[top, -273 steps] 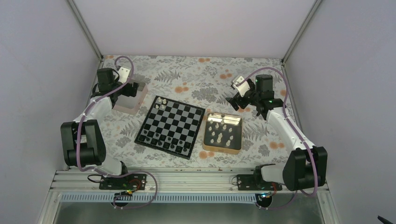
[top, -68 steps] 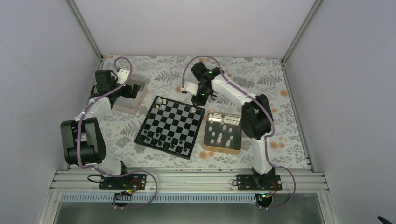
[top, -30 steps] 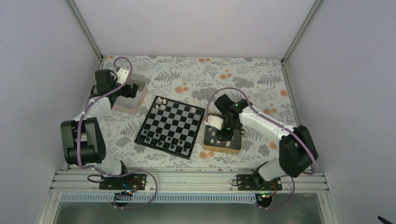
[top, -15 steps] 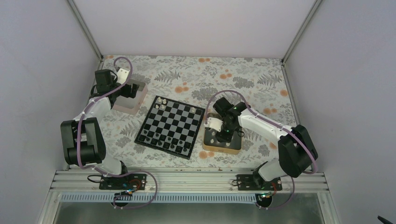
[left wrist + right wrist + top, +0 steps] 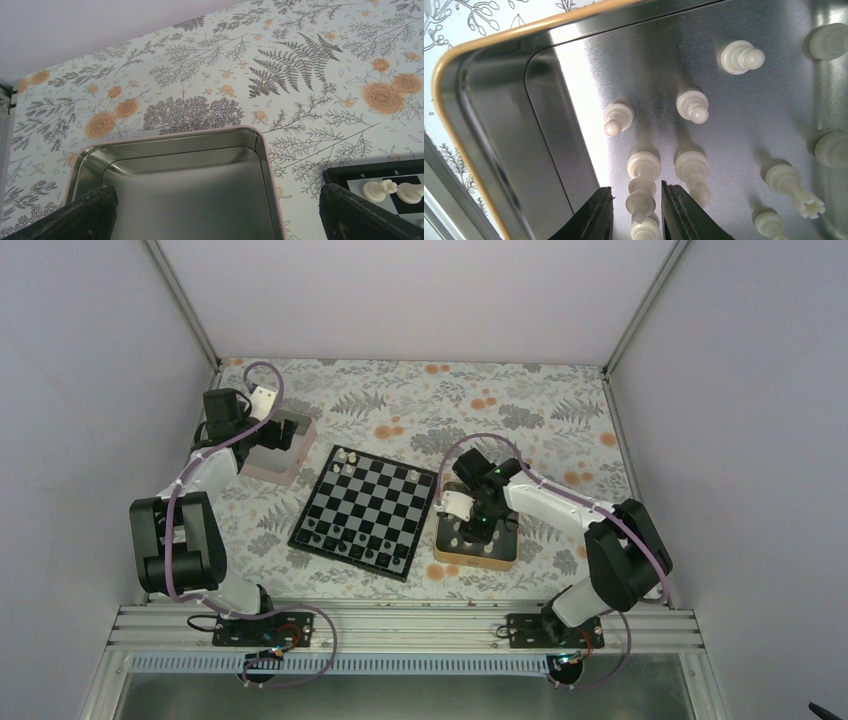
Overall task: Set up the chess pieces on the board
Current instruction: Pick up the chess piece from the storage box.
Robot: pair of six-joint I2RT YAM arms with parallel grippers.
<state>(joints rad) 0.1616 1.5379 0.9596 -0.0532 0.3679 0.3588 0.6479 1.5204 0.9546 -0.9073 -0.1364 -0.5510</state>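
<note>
Your right hand (image 5: 637, 192) stands narrow astride one of the chess pieces (image 5: 642, 172) in the gold tin (image 5: 454, 100); grip unclear. Your left hand (image 5: 215, 212) gapes over the pink tin (image 5: 175, 140), beside the board (image 5: 370, 172). Two tins.

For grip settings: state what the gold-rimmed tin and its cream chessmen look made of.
Gold-rimmed tin: metal, likely tinplate; brushed silvery inside reflects light, rim lacquered gold. Cream chessmen: probably moulded plastic; uniform ivory colour, smooth soft sheen, though painted wood is possible.
</note>
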